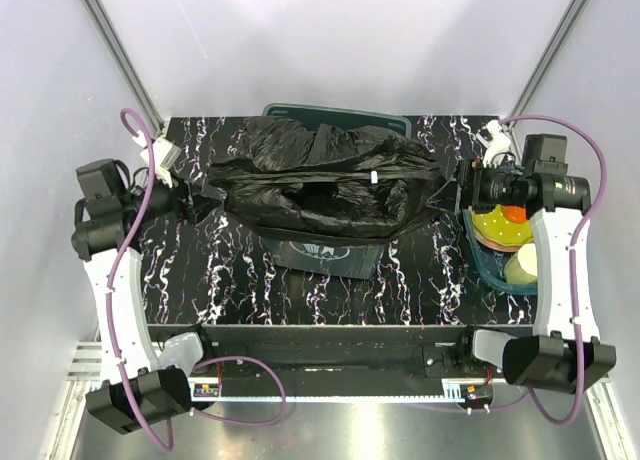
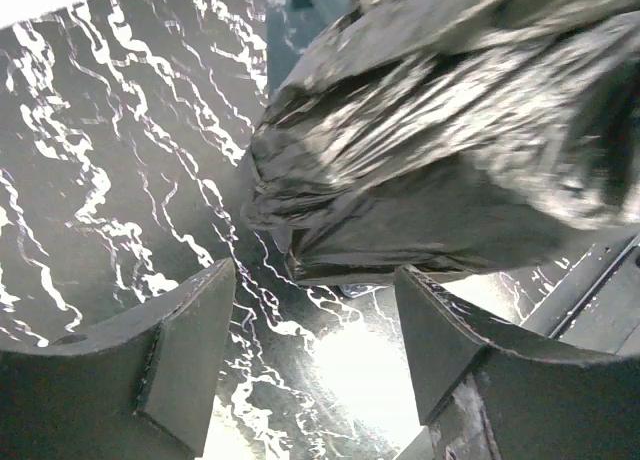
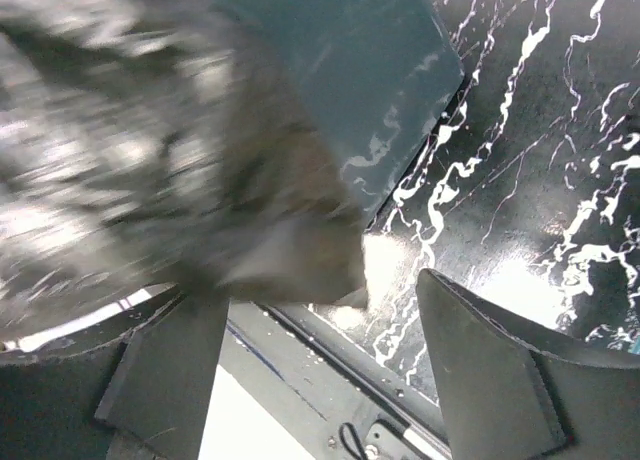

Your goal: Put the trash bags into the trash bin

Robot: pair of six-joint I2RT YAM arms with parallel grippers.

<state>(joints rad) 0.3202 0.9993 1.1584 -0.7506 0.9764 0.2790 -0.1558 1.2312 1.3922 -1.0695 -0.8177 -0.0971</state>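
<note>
The glossy black trash bag (image 1: 320,180) lies crumpled over the top of the dark green trash bin (image 1: 325,252), hiding its opening; the bin's far rim (image 1: 335,110) and its near wall with the white logo show. My left gripper (image 1: 195,202) is open at the bag's left end. In the left wrist view the bag (image 2: 450,130) lies just ahead of the open, empty gripper (image 2: 315,280). My right gripper (image 1: 452,185) is open at the bag's right end. In the right wrist view the blurred bag (image 3: 150,150) hangs over the bin wall (image 3: 370,70), above the open gripper (image 3: 320,290).
A shallow blue tray (image 1: 480,260) at the right edge holds a yellow plate (image 1: 500,225) and other small items, right under my right arm. The black white-veined marble tabletop (image 1: 240,270) surrounds the bin. Grey walls enclose the table.
</note>
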